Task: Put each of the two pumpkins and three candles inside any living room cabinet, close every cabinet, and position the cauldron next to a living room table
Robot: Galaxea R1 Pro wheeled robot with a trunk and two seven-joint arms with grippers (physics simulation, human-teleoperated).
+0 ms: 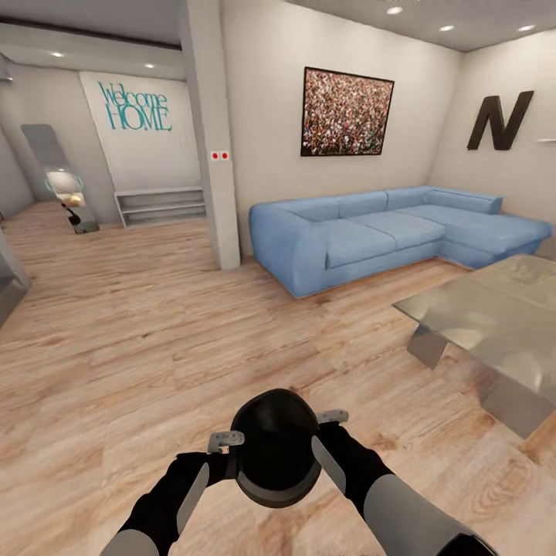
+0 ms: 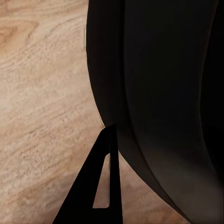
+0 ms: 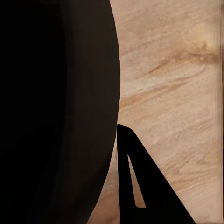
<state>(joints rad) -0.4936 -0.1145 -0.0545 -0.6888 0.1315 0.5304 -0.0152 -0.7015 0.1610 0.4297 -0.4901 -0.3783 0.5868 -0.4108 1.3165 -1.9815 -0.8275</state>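
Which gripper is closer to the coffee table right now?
Right. The right gripper presses the cauldron's side that faces the table; the left gripper is on the cauldron's far side, farther from it.

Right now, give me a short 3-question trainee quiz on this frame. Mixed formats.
1. True or false: the cauldron sits on the table.
2. Multiple choice: the robot holds the cauldron with
A. the left gripper alone
B. the right gripper alone
C. one gripper on each side
3. Fill in: the sofa beyond the table is ____ in colour.

Key
1. False. It is held between the arms above the wooden floor, with the table ahead to the robot's right.
2. C. Each wrist view shows a finger by the dark wall.
3. Blue.
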